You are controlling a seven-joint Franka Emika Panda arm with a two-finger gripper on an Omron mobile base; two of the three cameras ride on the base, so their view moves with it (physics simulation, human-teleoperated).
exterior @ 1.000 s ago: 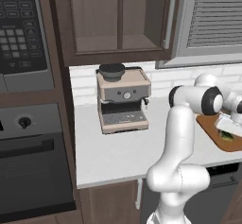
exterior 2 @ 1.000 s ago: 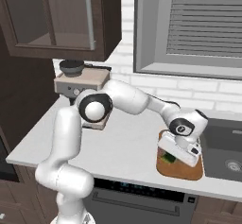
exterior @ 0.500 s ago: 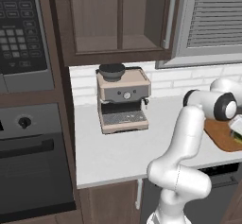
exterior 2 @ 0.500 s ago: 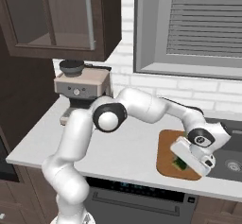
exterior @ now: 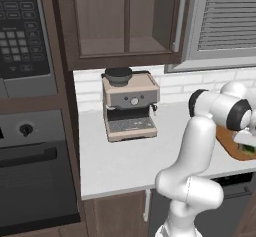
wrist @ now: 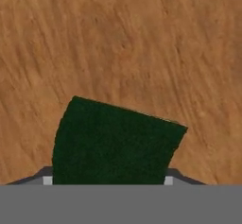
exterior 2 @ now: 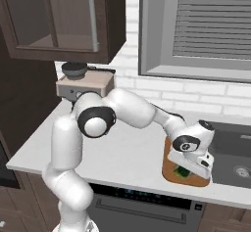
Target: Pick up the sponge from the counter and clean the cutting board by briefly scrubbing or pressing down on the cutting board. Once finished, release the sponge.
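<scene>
The reddish-brown cutting board lies on the pale counter beside the sink. My gripper is pressed low over the board, shut on the dark green sponge. In the hand view the sponge sits between my fingertips against the wood grain of the board. From the left base view the board shows at the right edge, with the sponge under the gripper, half hidden by the hand.
A coffee machine stands at the back of the counter, left of the arm. The dark sink basin lies just right of the board. A microwave and an oven fill the far left.
The gripper, with the sponge in it, slid right along the board half a second ago and has now come back left; the elbow swung with it.
</scene>
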